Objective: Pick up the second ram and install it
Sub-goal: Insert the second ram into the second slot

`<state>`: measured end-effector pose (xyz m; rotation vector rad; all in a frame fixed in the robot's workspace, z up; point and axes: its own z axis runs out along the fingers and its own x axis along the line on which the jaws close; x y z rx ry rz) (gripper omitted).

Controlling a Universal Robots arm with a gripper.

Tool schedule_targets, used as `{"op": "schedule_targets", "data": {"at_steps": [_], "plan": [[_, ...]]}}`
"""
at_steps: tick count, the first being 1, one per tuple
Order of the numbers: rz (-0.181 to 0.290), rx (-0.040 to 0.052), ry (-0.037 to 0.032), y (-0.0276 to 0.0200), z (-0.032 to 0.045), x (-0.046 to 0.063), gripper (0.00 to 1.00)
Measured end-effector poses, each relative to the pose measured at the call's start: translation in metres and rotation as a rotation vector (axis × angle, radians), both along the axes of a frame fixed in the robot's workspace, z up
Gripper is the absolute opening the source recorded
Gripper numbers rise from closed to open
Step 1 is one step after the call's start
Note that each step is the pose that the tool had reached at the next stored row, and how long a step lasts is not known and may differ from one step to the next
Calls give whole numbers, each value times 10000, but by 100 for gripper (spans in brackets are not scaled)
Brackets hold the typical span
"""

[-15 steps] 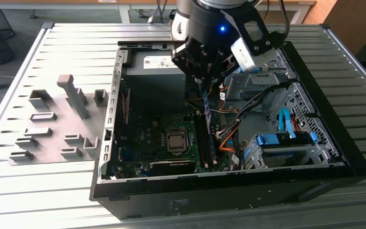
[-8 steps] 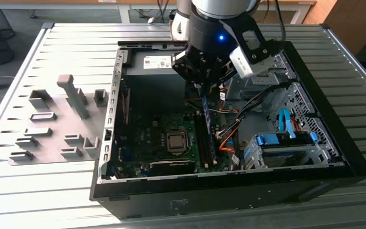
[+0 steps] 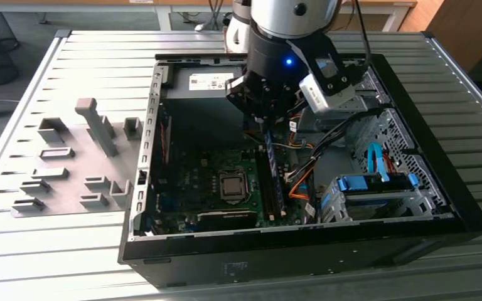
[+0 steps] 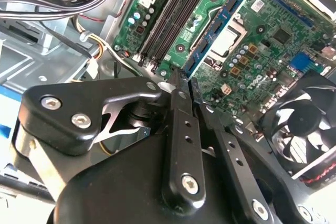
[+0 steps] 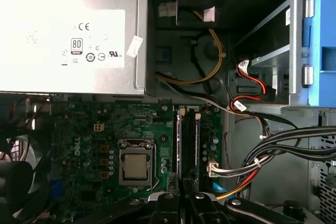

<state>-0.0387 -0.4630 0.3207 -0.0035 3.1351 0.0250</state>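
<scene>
The jaws of the gripper [image 3: 268, 125] are closed on the second ram [image 3: 272, 172], which stands on edge over the memory slots [image 5: 189, 145] of the motherboard [image 3: 216, 182], between the processor socket [image 3: 233, 185] and the cable bundle [image 3: 301, 179]. The computer case [image 3: 442, 182] walls ring the arm closely. Grey fixture blocks [image 3: 73, 160] sit on the slatted surface [image 3: 57, 251] at the exterior view's left, well apart.

Gripper [image 4: 181, 85] matt black metal; computer case [image 3: 442, 207] glossy black; table [image 3: 82, 56] ribbed bare metal.
</scene>
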Motion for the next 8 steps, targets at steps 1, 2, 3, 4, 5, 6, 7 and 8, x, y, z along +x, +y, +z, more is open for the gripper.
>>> {"op": "schedule_targets", "data": {"at_steps": [1, 2, 3, 4, 5, 6, 7, 8], "plan": [[1, -1, 7, 0, -19, 0, 14], [2, -2, 17, 0, -37, 0, 14], [4, -3, 37, 0, -55, 1, 14], [7, -3, 67, 0, -73, 1, 14], [6, -2, 95, 0, -91, 1, 14], [6, -2, 119, 0, -109, 1, 14], [6, -3, 141, 0, -128, 0, 14], [6, -3, 161, 0, -144, 0, 14]]}}
